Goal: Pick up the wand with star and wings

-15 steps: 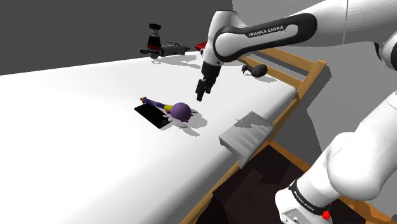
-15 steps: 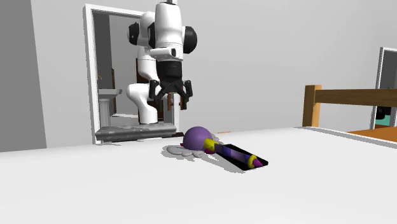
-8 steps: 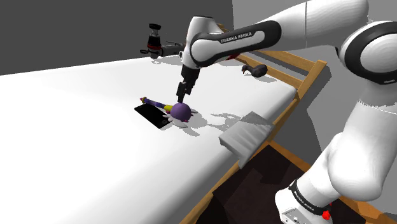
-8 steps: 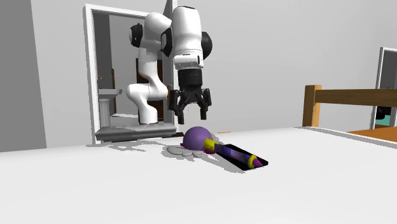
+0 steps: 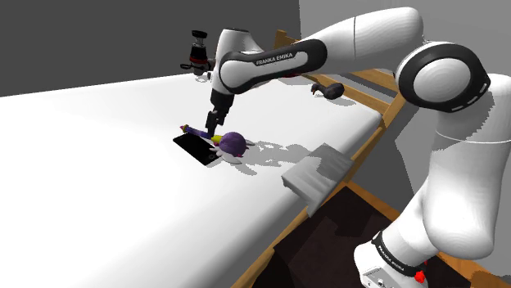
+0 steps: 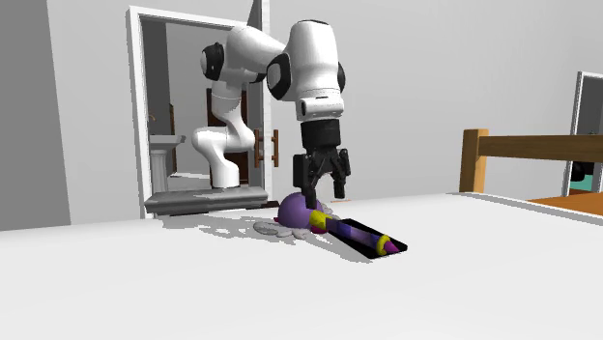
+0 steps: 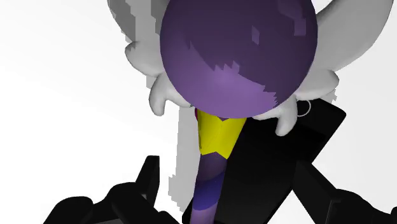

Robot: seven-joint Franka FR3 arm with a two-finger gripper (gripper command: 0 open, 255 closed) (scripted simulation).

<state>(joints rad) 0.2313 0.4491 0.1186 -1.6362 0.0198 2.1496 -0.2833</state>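
In the shoulder view, the arm is reaching up and to the left over the white surface (image 5: 98, 188). The gripper (image 5: 211, 131) is hanging just above the wand (image 5: 231, 144), over the spot where the handle is joining the purple ball. The wand is lying across a flat black slab (image 5: 195, 150), with its ball toward the view's right and its handle slanting toward the upper left.

In the second exterior view, the gripper (image 6: 321, 189) is pointing straight down with its fingers spread and nothing between them. Their tips are hanging about level with the top of the ball. The wand (image 6: 304, 211) is lying right beneath, its handle running along the slab toward the view's right.

In the wrist view, the two fingers (image 7: 147, 181) are standing apart and clasping nothing. The wand (image 7: 238, 57) is lying straight ahead of them, with the ball and white wings farther off. The yellow star and the handle are running back between the fingers, and neither finger is touching them.
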